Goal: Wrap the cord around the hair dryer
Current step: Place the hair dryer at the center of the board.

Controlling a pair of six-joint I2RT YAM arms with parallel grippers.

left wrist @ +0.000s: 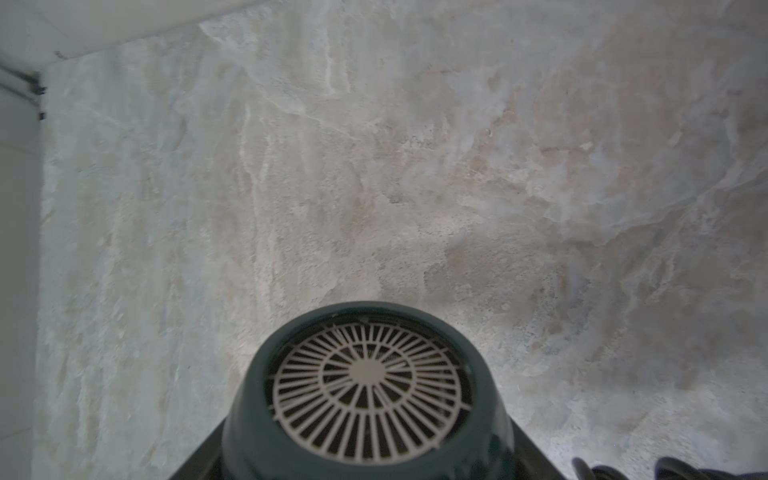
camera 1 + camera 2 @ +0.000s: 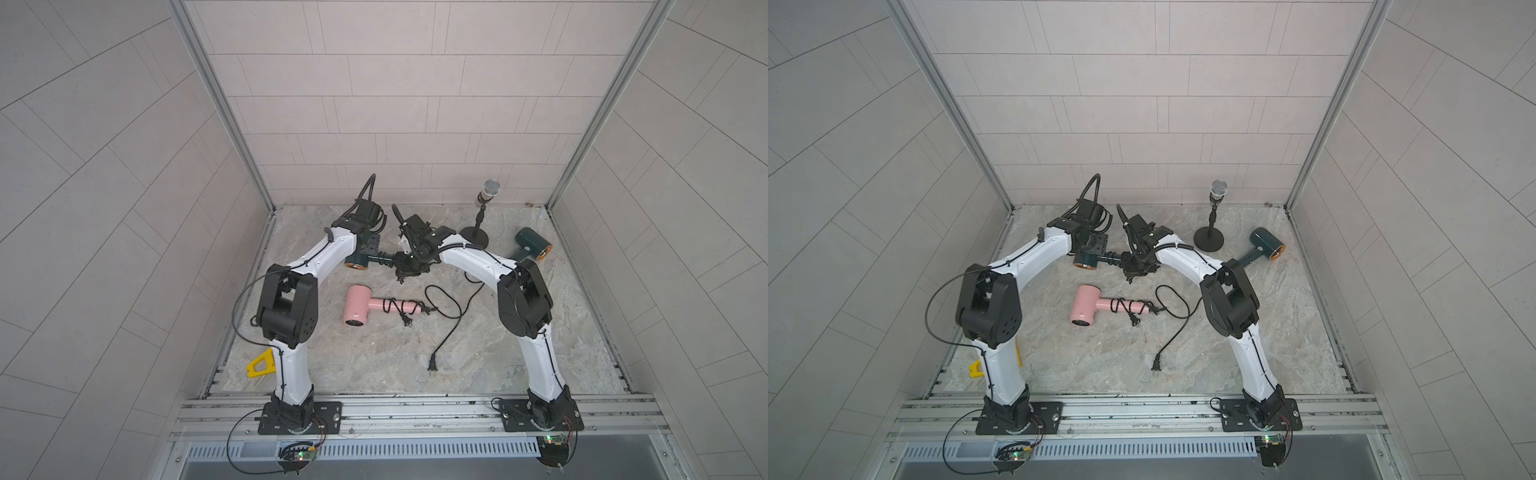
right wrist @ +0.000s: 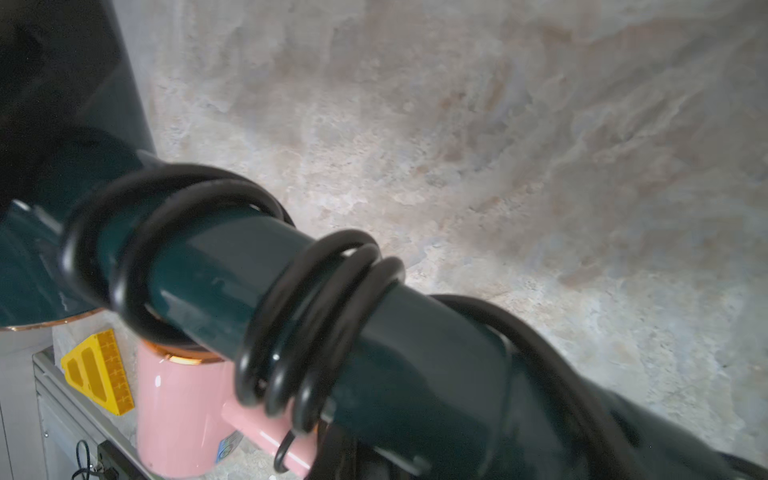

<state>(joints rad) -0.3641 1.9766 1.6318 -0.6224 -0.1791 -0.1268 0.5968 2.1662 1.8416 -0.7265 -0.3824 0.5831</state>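
Item: dark green hair dryer [image 2: 356, 261] [image 2: 1086, 261], at the far middle of the marble table [image 2: 374, 365], handle pointing right and lying level between the two arms. The left claw [image 2: 362, 252] is clenched on the dryer's head; from the left wrist view the pale rear grille of the dryer [image 1: 365, 390] sits right at the claw. Black cord [image 3: 316, 316]: wound around the handle in two groups of coils, loose near the head and tighter midway along, with the rest trailing off along the handle toward the right claw [image 2: 405, 267]. That claw sits at the handle's free end, touching or just beside it; whether it is clenched on handle or cord, I cannot tell. Also on the table: pink hair dryer [image 2: 359, 309] near the middle, its own cord loosely wrapped; second green hair dryer [image 2: 532, 245] far right; microphone [image 2: 490, 191] on a stand at the far right; loose black plug [image 2: 433, 365] nearer the front; yellow piece [image 2: 262, 363] at the near left.
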